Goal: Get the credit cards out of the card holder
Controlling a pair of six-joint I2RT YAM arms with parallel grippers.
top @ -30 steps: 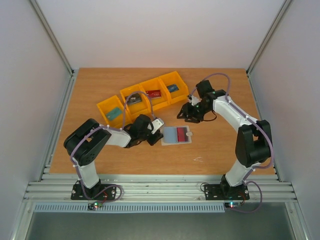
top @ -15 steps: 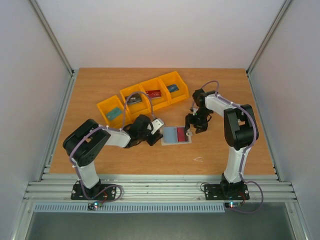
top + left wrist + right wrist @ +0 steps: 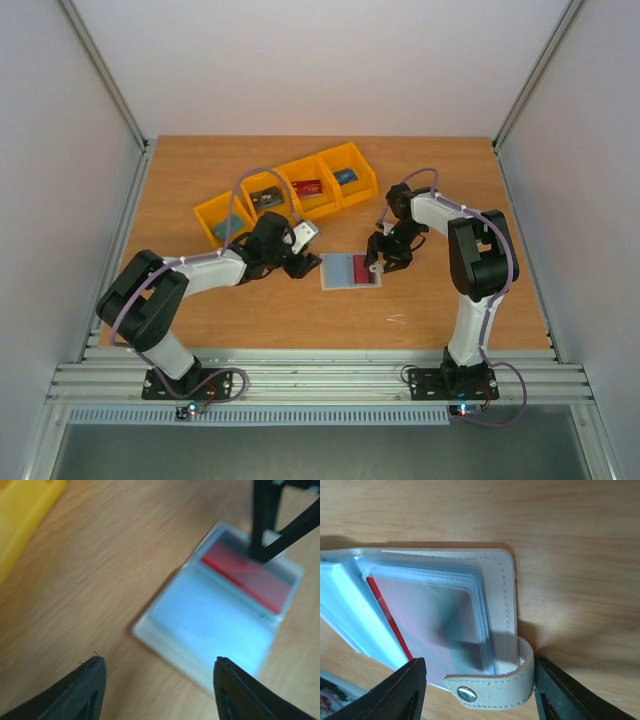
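Both arms are bolted at the near edge of the table point(image 3: 420, 300) and reach away from me.

Left gripper point(image 3: 304, 262): low over the wood, just left of the card holder point(image 3: 342, 272). Its wrist view is blurred, but the jaws stand apart with nothing between them, only bare wood below.

The card holder lies flat and opened near the middle of the table, between the two grippers. The pale blue pocket pages face up and a cream rim point(image 3: 502, 590) shows round them. A red card point(image 3: 420, 615) sits inside a clear sleeve on the right-hand page.

Right gripper point(image 3: 376, 262): over the right edge of the holder. The jaws are spread and clamp nothing. In its wrist view the snap tab point(image 3: 490, 692) shows between the fingers. One dark finger point(image 3: 262, 525) comes down at the red card's page; I cannot tell whether it touches.

Farther back, left of centre, four yellow bins point(image 3: 300, 205) stand in a diagonal row. From left to right they hold a teal card point(image 3: 226, 229), a dark card point(image 3: 266, 198), a second red card point(image 3: 307, 187) and a blue card point(image 3: 346, 176).
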